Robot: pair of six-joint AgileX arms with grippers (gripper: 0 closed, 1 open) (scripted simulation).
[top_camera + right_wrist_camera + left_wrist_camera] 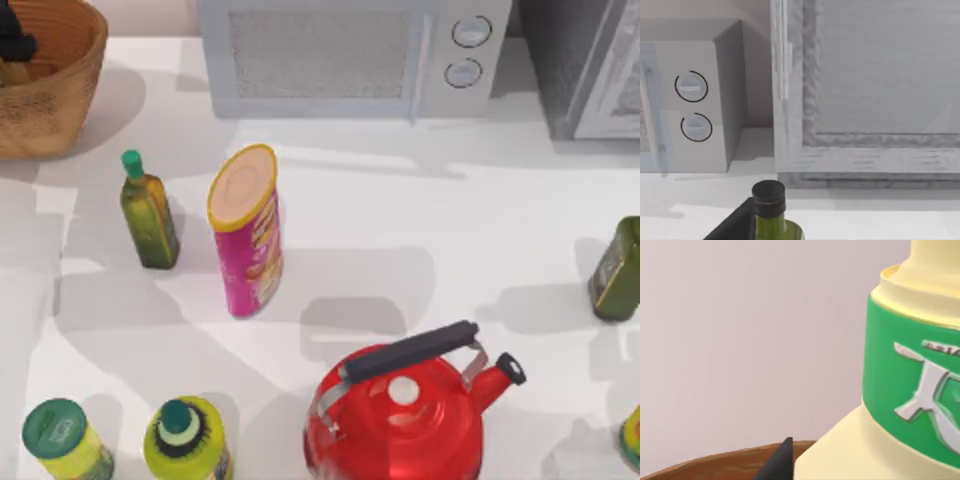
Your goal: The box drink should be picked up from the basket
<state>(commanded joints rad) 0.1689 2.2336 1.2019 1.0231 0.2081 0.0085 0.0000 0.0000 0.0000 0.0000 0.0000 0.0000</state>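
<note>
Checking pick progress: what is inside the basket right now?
In the top view, the left gripper sits dark inside the basket, over a tan sliver of the box drink. The left wrist view shows the carton's cream body and green band close up. The basket floor is covered.

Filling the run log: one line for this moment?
left end effector: in basket | drink: close ahead | right arm: parked

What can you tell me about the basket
The basket is round, woven light-brown wicker with a thick rim, standing upright at the table's far left corner, partly cut off by the top view's edge. The left gripper reaches down into it, dark against the weave. In the left wrist view its brown rim shows below a pale carton with a green band.
</note>
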